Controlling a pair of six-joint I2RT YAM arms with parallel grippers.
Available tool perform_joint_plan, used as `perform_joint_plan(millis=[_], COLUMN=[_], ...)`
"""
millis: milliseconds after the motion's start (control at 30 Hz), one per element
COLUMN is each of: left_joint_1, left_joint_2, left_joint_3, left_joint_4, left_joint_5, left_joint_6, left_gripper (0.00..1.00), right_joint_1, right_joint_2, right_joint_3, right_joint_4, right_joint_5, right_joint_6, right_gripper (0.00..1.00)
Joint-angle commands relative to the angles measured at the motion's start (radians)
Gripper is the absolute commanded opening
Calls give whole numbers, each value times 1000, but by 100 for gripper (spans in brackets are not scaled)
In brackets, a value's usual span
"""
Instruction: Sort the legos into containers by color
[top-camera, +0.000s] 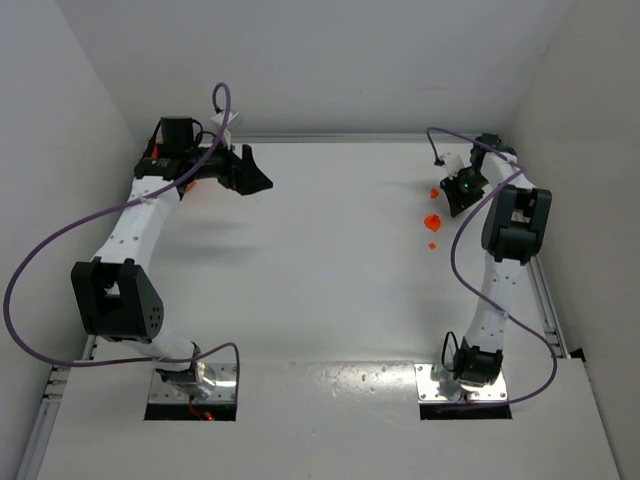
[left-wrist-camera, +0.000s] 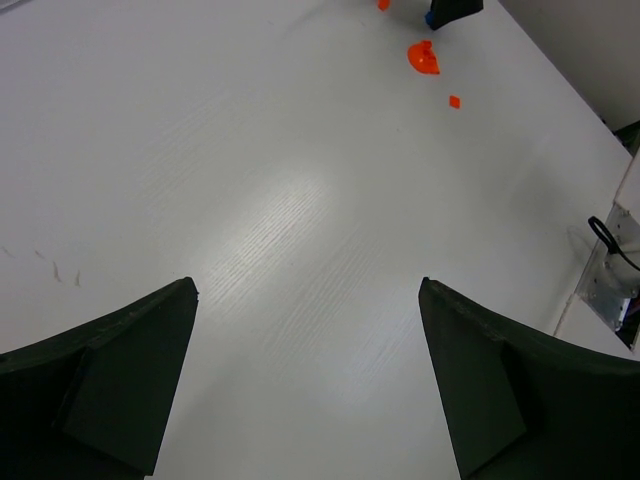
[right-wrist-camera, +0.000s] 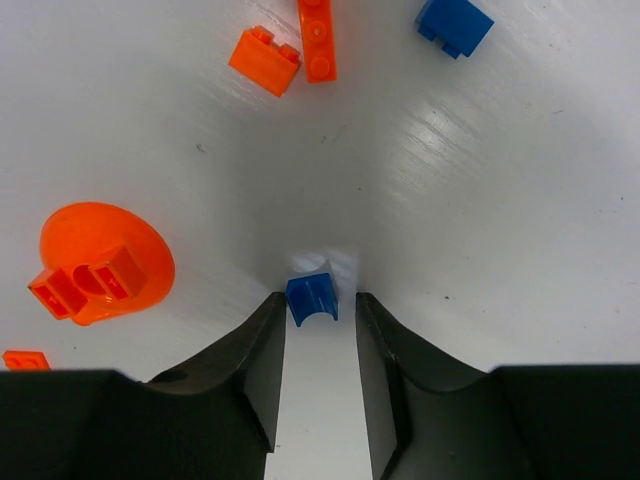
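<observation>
From above: shows left gripper (top-camera: 258, 170) at the far left of the table (top-camera: 330, 280), spread wide and gripping nothing. Shows right gripper (top-camera: 455, 197) at the far right, tipped down towards the tabletop; too small here to judge its gap. Puts a rounded orange toy piece just beside that tool, on its left and a little back towards the arm bases. Puts a small orange brick (top-camera: 432, 245) just behind the rounded piece. Leaves all of this well apart from the left gripper.

Left wrist: looks out between two dark fingers (left-wrist-camera: 120, 390) standing about as wide as they go, with only bare table between them. Places the rounded orange toy piece far ahead and to the right of the tool, with the small orange brick (left-wrist-camera: 454, 101) near it on the closer side.

Right wrist: finds a blue brick (right-wrist-camera: 312, 298) on the table right between the fingertips. Shows the gap set narrow, hardly wider than the brick. Shows it only flanked, not clamped. Places the rounded orange toy piece left of the left finger and slightly ahead, near but apart. Places the small orange brick (right-wrist-camera: 22, 360) further left, at the frame edge. Shows, well ahead of the tips, an orange brick (right-wrist-camera: 265, 60) just beside an orange strip (right-wrist-camera: 317, 40). Adds a second blue brick (right-wrist-camera: 455, 25) ahead to the right.
</observation>
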Motion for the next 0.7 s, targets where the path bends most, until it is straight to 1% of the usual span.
perform_joint_plan(millis=[0,67,100,200,233,267,367,400,433,467,500,533,567,600,633,667], left_joint_1=[-19,-19,-19,-19,-19,-19,-19,-19,-19,-7,-7,-7,-7,-22,-22,-36], left_joint_2=[-1,-1,-1,-20,-35,-55,-84,-98,-110,-143,-167,-190,-210,-223,-224,-224], left_joint_3=[-2,-2,-2,-20,-20,-45,-84,-117,-141,-205,-244,-311,-331,-332,-332,-332], left_joint_4=[46,46,46,66,66,77,103,123,176,216,265,364,399,413,413,413], left_joint_5=[-14,-23,-37,-106,-106,-106,-65,-65,-46,-25,3,3,3,3,26,44], left_joint_6=[-20,-20,-20,-50,-50,-50,-50,-73,-88,-114,-136,-157,-173,-173,-173,-173], left_gripper=[99,99,99,99,99,99,99,99,99,99,99,99,99,99,99,99], right_joint_1=[9,9,9,18,18,18,32,47,56,82,99,134,153,171,188,220], right_joint_2=[17,8,-3,-21,-21,-56,-116,-154,-171,-191,-191,-205,-205,-205,-205,-205], right_joint_3=[18,-16,-27,-38,-38,-38,-29,-15,-1,-1,-1,-1,-1,-21,-36,-54], right_joint_4=[22,34,34,12,-2,-33,-97,-154,-185,-229,-240,-240,-220,-190,-153,-51], right_joint_5=[-10,1,1,-16,-31,-51,-190,-308,-383,-534,-612,-746,-801,-850,-950,-989], right_joint_6=[-30,-40,-40,-40,-40,-40,30,105,148,244,294,341,452,523,599,681], right_gripper=[34,30,26,18,18,16,16,16,15,15,15,15,14,14,13,13])
